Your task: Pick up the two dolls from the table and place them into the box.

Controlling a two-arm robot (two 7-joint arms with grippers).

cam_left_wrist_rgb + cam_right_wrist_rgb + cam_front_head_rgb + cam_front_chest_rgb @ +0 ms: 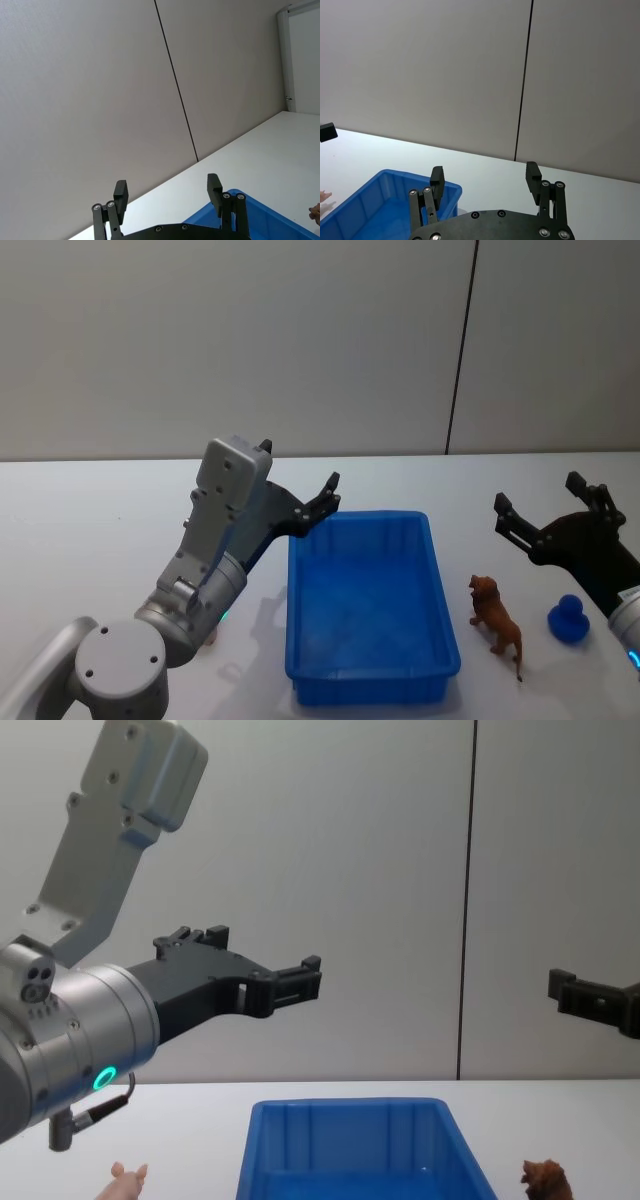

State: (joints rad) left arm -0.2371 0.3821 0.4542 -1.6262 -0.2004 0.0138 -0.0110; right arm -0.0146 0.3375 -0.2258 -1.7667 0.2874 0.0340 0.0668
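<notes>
Fingers (120, 192) of the left gripper (300, 468) are spread wide, and nothing is held between them. This gripper is raised in the air over the far left corner of the box (360, 516), well above its rim. The pink doll (128, 1180) is seen on the table (100, 540) to the left of the box, low under the left arm, with only its top in the chest view. The box itself lies open on the table, and nothing can be made out inside it. The brown doll (497, 615) stands upright on the table just right of the box, with a narrow gap left between them. A small blue figure (570, 621) is set farther right of the box. The right gripper (538, 495) is held in the air to the right of the box, beyond the brown doll, its fingers (532, 172) also parted wide and empty.
</notes>
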